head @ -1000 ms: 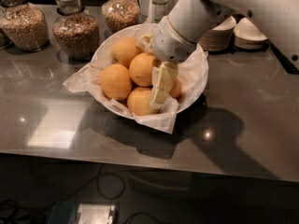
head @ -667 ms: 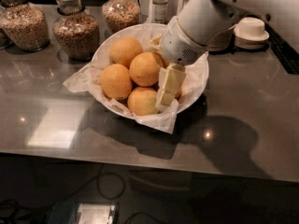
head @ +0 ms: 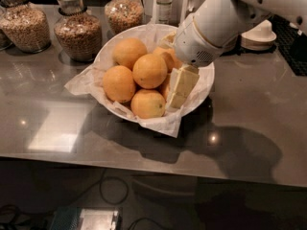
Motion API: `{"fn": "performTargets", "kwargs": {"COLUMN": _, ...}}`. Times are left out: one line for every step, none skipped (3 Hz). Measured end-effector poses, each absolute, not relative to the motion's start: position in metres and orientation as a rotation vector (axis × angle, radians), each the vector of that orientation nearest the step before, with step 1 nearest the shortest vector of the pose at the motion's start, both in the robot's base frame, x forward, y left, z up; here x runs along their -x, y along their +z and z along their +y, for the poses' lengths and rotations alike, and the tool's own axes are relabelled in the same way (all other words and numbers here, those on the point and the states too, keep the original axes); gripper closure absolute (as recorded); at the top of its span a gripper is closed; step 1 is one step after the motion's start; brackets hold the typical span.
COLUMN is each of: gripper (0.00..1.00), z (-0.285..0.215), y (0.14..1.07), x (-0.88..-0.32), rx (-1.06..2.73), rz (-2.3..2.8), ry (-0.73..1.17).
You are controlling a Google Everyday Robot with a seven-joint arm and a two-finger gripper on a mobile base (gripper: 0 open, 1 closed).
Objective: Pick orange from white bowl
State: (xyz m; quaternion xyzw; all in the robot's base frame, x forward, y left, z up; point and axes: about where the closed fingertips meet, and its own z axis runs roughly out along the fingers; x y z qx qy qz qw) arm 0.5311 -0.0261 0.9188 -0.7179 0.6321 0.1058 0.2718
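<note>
The wide white bowl (head: 204,87), lined with crumpled white paper, stands on the grey counter. Several oranges are piled in it; one lies at the front (head: 148,103), one in the middle (head: 149,71), one at the left (head: 118,84). My gripper (head: 179,87) reaches down from the upper right into the right side of the bowl. It is pressed against the oranges there, and one orange (head: 165,87) is partly hidden behind it. The white arm covers the bowl's back right rim.
Three glass jars of grain (head: 77,32) stand behind the bowl at the left, with a bottle (head: 164,4) behind it. Small stacked white dishes (head: 259,34) sit at the back right. The counter's front edge (head: 144,164) runs below the bowl.
The arm and gripper have shifted a little to the right inside the bowl. The middle orange has stayed where it was.
</note>
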Motion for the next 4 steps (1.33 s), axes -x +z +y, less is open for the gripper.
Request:
{"fn": "performTargets", "kwargs": {"gripper": 0.00, "z": -0.012, "y": 0.924, "x": -0.536, "rx": 1.964, "rz": 1.634, "ry": 0.289}}
{"fn": "performTargets", "kwargs": {"gripper": 0.00, "z": 0.003, "y": 0.933, "x": -0.536, "rx": 2.004, "rz": 1.558, "ry": 0.286}}
{"fn": "performTargets", "kwargs": {"gripper": 0.00, "z": 0.009, "y": 0.929, "x": -0.537, "rx": 2.038, "rz": 1.540, "ry": 0.308}}
{"fn": "performTargets", "kwargs": {"gripper": 0.00, "z": 0.007, "y": 0.912, "x": -0.536, "rx": 2.054, "rz": 1.574, "ry": 0.366}}
